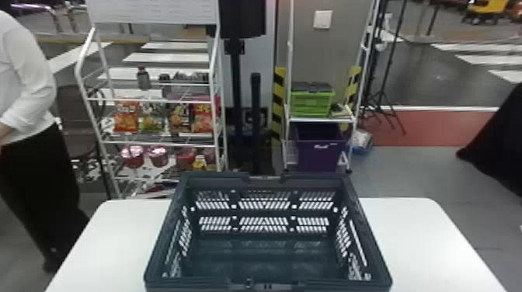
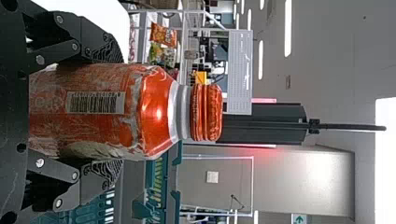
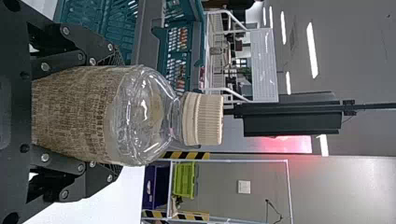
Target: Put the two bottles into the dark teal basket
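Left gripper clamped on red-orange bottle, jaws parted by its width; barcode on label. Right gripper likewise on clear bottle, brown label, dense small print. Dark teal basket open-topped on white table. Green crate shelved above purple bin.

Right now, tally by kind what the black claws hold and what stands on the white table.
Bottles: 2 (orange-red bottle with red cap; clear plastic bottle with brown label and cream cap)
Baskets: 1 (dark teal plastic basket)
Total: 3
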Tool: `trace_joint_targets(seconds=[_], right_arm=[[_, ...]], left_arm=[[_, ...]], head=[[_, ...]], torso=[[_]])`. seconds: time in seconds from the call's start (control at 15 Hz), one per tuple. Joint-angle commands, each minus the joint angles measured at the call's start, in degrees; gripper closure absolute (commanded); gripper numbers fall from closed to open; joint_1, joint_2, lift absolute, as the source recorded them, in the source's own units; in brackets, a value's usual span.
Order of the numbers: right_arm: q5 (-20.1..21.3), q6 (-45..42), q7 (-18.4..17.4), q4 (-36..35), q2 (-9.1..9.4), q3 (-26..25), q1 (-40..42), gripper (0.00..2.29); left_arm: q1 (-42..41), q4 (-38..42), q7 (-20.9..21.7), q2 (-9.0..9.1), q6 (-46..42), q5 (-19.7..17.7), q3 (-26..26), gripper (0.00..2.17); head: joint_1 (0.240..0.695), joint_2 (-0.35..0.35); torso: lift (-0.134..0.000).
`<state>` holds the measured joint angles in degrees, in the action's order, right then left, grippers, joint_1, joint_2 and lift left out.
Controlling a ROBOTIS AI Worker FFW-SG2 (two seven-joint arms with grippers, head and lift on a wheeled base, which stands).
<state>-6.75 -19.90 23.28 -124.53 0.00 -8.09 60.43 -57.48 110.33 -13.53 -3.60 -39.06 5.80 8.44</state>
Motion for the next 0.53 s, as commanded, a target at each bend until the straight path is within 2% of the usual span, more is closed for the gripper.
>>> trace_joint_targets(seconds=[0.0, 0.47], right_arm=[[0.0, 0.0, 0.0, 0.1, 0.05, -0.1, -0.1, 2.05], [-0.3, 0.0, 0.0, 0.5, 0.05, -0.1, -0.3, 2.05]], left_arm=[[0.0, 0.0, 0.0, 0.0, 0.0, 0.0, 0.0, 2.15], [0.0, -0.1, -0.2, 0.0, -0.2, 0.0, 0.3, 2.15]], head=[[0.499, 0.0], [0.499, 0.0]], torso=[[0.0], [0.0]])
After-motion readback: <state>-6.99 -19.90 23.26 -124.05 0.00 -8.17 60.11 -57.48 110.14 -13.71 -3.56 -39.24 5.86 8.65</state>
